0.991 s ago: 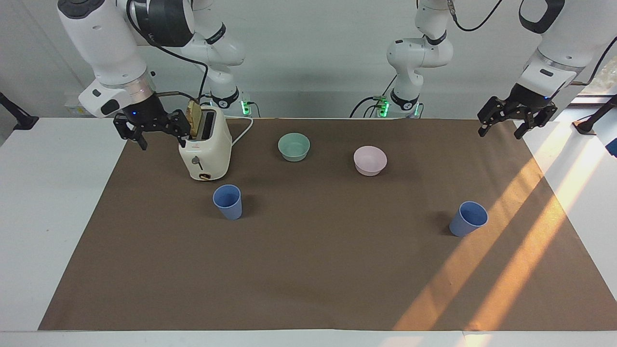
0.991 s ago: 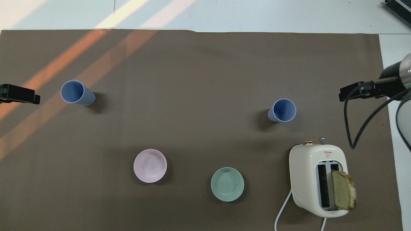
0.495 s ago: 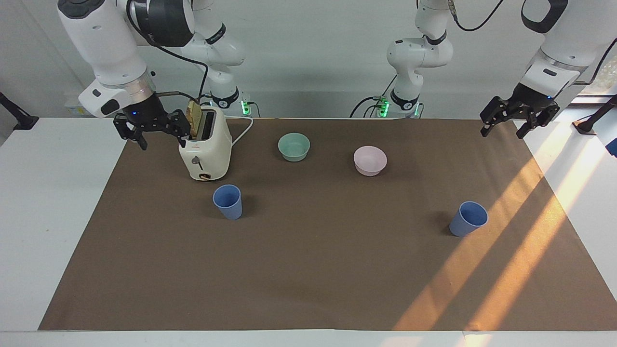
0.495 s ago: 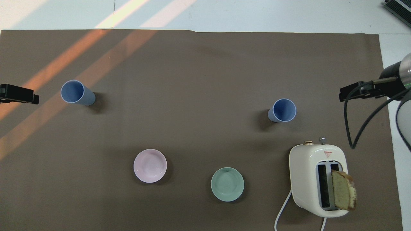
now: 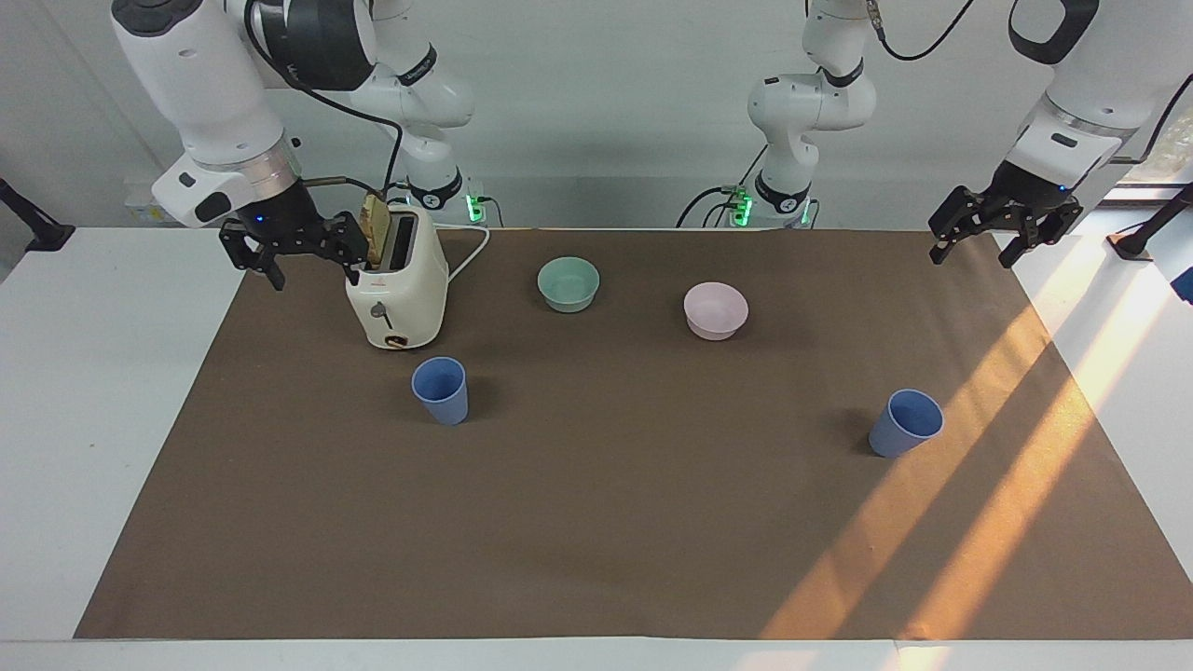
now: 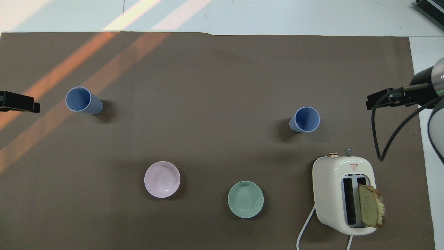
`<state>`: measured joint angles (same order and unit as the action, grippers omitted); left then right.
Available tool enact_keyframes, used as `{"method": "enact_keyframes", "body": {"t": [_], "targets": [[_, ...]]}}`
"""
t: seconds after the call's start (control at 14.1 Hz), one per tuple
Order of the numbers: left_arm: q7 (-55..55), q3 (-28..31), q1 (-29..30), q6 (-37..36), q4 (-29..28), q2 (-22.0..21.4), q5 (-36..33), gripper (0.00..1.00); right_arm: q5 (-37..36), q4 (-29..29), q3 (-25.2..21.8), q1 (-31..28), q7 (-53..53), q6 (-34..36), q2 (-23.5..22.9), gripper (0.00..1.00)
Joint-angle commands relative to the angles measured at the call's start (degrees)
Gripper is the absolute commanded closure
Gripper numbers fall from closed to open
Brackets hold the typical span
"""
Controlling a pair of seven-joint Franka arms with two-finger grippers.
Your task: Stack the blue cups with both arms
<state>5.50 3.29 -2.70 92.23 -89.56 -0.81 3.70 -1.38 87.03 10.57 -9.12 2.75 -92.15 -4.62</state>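
Two blue cups stand upright on the brown mat. One cup (image 5: 441, 390) (image 6: 306, 119) stands just in front of the toaster, toward the right arm's end. The other cup (image 5: 906, 422) (image 6: 83, 100) stands toward the left arm's end. My right gripper (image 5: 315, 278) (image 6: 381, 99) hangs open and empty in the air beside the toaster, over the mat's edge. My left gripper (image 5: 967, 261) (image 6: 19, 101) hangs open and empty over the mat's corner at its own end. Neither gripper touches a cup.
A cream toaster (image 5: 396, 289) (image 6: 343, 192) with a slice of bread in one slot stands near the right arm's base. A mint-green bowl (image 5: 569, 282) (image 6: 245, 199) and a pale pink bowl (image 5: 715, 309) (image 6: 162, 179) sit near the robots.
My left gripper has drifted slightly outward toward its end of the table. The right gripper and the cups have not moved.
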Motion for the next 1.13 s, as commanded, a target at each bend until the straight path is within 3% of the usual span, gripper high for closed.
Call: {"method": "enact_keyframes", "body": {"t": [0.0,0.5,0.71,1.06], "targets": [[0.29,-0.04,0.41,1.10,-0.36,-0.60,0.08,0.00,0.59,0.95,0.51,-0.90,0.77,-0.67,0.75,0.00],[5.73,0.31,0.68,8.13,-1.14,3.79,0.08,0.00,0.59,0.95,0.51,-0.90,0.77,-0.67,0.75,0.00],[8.65,0.49,1.82,18.65,-7.89,4.58,0.08,0.00,0.50,0.95,0.51,-0.90,0.77,-0.67,0.75,0.00],[9.08,0.31,2.96,29.74,-9.67,14.59,0.17,0.00,0.59,0.95,0.51,-0.90,0.77,-0.67,0.75,0.00]]}}
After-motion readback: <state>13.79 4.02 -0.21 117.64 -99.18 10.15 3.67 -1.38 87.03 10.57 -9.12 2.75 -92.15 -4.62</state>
